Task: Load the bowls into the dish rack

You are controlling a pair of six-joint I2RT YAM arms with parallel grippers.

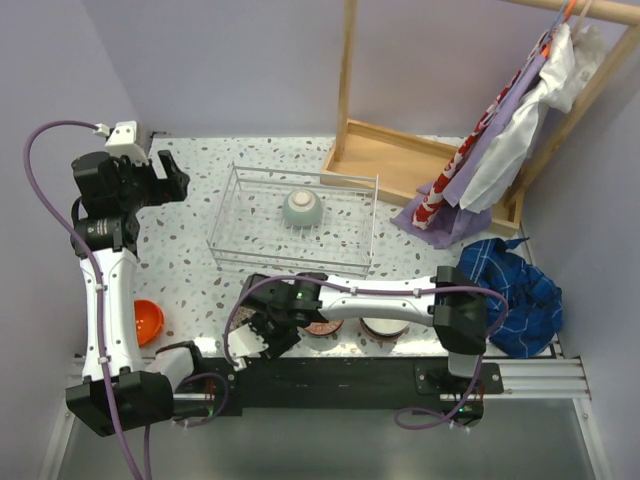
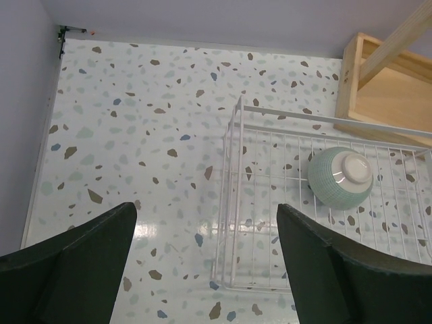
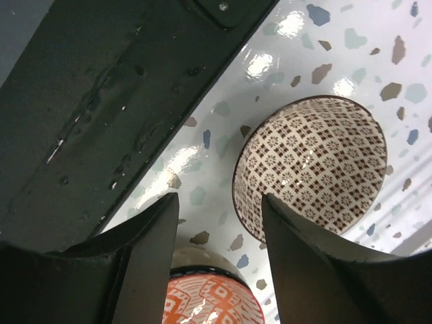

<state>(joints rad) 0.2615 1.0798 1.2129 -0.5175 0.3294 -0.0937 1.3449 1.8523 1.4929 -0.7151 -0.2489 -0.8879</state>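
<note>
One pale green bowl (image 1: pixel 302 207) lies upside down inside the dish rack (image 1: pixel 300 172); the left gripper (image 2: pixel 206 209) hangs beside the rack, jaws spread and empty; the right gripper (image 3: pixel 219 199) hovers near the table (image 2: pixel 135 101) front edge, jaws parted on nothing, a brown-patterned bowl (image 3: pixel 212 302) just below. A pickup appears to be in hand; the next move calls for lowering astride that brown-patterned bowl's rim, then closing.

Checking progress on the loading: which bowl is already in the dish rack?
The pale green bowl, upside down inside the wire dish rack; the plain orange bowl and the rest sit outside it.
</note>
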